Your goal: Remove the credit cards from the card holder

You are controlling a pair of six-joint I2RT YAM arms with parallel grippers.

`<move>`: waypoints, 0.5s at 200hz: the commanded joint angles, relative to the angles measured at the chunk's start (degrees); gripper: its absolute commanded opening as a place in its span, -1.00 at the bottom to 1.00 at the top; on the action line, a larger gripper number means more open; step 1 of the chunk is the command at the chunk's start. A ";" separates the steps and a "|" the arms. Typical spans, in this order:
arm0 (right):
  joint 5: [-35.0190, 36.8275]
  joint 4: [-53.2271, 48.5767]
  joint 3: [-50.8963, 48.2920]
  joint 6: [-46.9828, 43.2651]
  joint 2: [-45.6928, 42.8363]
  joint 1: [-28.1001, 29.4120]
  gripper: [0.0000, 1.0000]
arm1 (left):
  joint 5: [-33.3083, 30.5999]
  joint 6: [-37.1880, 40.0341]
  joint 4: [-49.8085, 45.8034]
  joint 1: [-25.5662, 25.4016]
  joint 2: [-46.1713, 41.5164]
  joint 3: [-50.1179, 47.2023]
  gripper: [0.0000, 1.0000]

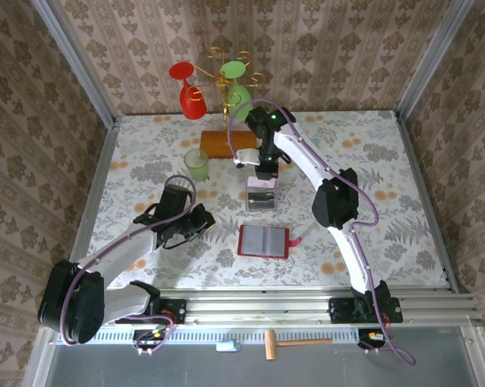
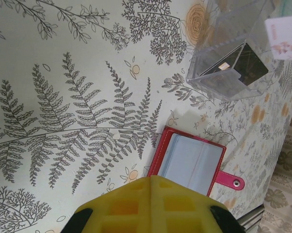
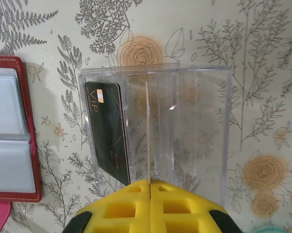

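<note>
Status, all positions relative to the card holder.

Card holder: red, lying open and flat on the fern-print cloth, greyish pockets facing up. Its red tab with the snap sticks out past its right edge.

My left gripper: clenched, yellow fingers pressed together on themselves. It sits just left of the card holder, near it, not touching. In my left wrist view the fingertips overlap the holder's near corner; can't tell height above it.

My right gripper: also clenched, fingers together, gripping a thin card. It's on the far side of the card holder, past the clear box, at the box edge that faces away from the holder.

Clear box: just beyond the card holder, a gap of cloth between them.

Dark card: inside the clear box, in the compartment on the card holder's side. Gold chip and "VIP" lettering readable in the right wrist view.

Further out from the card holder, past the box: green cup to the far left, wooden block behind it, both well apart from the holder.
</note>
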 commanded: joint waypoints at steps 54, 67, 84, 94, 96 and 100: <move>-4.11 -5.74 2.52 -2.54 4.86 -0.49 -1.00 | -1.45 0.21 -2.77 0.35 -2.58 -1.34 -0.93; -4.55 -5.95 2.58 -2.63 5.51 -0.55 -1.00 | -1.41 0.19 -2.88 0.35 -2.56 -1.29 -0.93; -4.93 -6.11 2.68 -2.64 6.42 -0.56 -1.00 | -1.45 0.34 -3.65 0.39 -2.67 -0.99 -0.93; -5.00 -6.30 2.60 -2.72 7.02 -0.53 -1.00 | -1.50 0.36 -3.98 0.40 -2.75 -0.92 -0.93; -4.99 -6.38 2.60 -2.76 7.07 -0.55 -1.00 | -1.53 0.30 -3.97 0.36 -2.80 -0.93 -0.93; -5.06 -6.53 2.77 -2.72 7.29 -0.48 -1.00 | -1.54 0.28 -4.07 0.36 -2.91 -0.94 -0.93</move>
